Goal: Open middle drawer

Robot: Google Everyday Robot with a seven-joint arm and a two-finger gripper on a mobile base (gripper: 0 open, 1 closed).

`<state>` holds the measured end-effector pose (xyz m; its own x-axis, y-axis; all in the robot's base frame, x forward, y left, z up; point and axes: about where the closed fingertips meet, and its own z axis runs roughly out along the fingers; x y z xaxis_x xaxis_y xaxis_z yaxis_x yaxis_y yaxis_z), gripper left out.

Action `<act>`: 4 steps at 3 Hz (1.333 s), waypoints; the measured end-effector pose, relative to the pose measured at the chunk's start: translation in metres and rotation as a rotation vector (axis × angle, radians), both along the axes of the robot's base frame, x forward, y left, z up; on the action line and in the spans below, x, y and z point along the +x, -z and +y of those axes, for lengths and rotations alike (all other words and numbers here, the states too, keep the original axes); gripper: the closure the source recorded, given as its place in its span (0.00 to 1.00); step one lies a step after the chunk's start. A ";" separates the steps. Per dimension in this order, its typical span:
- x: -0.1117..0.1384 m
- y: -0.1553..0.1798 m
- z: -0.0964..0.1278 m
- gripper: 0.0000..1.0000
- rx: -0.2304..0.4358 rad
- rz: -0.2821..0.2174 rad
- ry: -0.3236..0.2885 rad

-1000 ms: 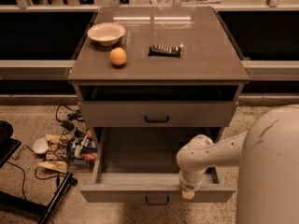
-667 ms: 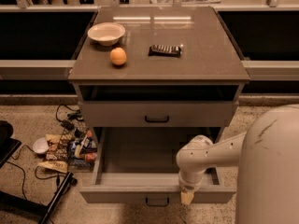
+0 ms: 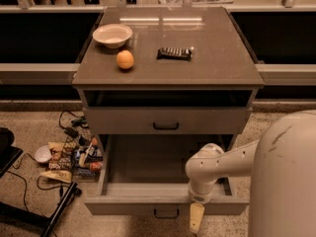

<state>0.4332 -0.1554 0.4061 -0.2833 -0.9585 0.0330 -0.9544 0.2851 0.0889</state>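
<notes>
Hanging just right of the handle of the middle drawer (image 3: pixel 123 205), which stands pulled well out below the tabletop's (image 3: pixel 212 68) front edge, the gripper (image 3: pixel 196 218) (open) risks snagging the front and shoving it back.

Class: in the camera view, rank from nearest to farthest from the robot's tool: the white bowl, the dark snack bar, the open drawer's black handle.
1. Small black pull handle of the open grey middle drawer, just left of the tool at the drawer's front.
2. Dark wrapped snack bar, centre of the grey cabinet top.
3. Round white bowl, at its back left.
</notes>
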 end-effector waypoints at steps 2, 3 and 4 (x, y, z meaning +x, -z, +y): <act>-0.060 0.020 -0.013 0.25 0.067 0.020 0.062; -0.059 0.014 -0.013 0.48 0.067 0.020 0.063; -0.058 0.011 -0.012 0.72 0.067 0.020 0.063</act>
<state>0.3755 -0.1675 0.3946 -0.3426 -0.9392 -0.0243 -0.9327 0.3369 0.1287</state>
